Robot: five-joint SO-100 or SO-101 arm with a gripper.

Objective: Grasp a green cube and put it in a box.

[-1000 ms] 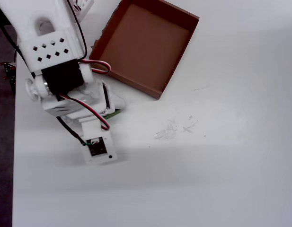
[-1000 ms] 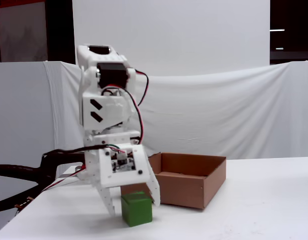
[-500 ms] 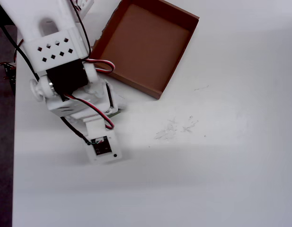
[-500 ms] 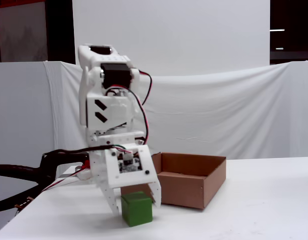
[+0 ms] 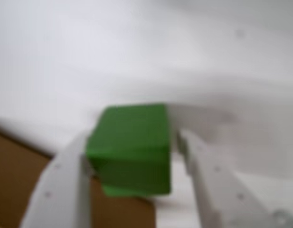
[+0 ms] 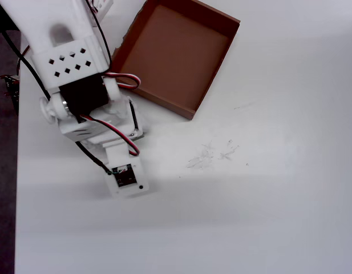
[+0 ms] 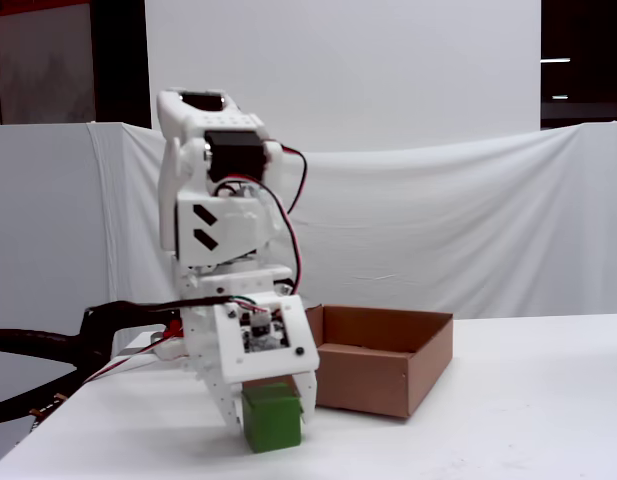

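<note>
The green cube (image 5: 132, 149) sits between my gripper's (image 5: 134, 156) two white fingers in the wrist view. The left finger (image 5: 65, 180) presses its side and the right finger (image 5: 203, 171) is close against the other side. In the fixed view the cube (image 7: 272, 418) hangs low between the fingertips of the gripper (image 7: 270, 408), slightly tilted, at or just above the table. In the overhead view the arm hides the cube. The brown cardboard box (image 6: 176, 51) is empty at the back, and also shows in the fixed view (image 7: 383, 365) and the wrist view (image 5: 13, 175).
The white arm body (image 6: 79, 68) with red and black wires leans over the table's left part. Faint scuff marks (image 6: 213, 154) lie on the white table. A dark strip (image 6: 3, 171) runs past the table's left edge.
</note>
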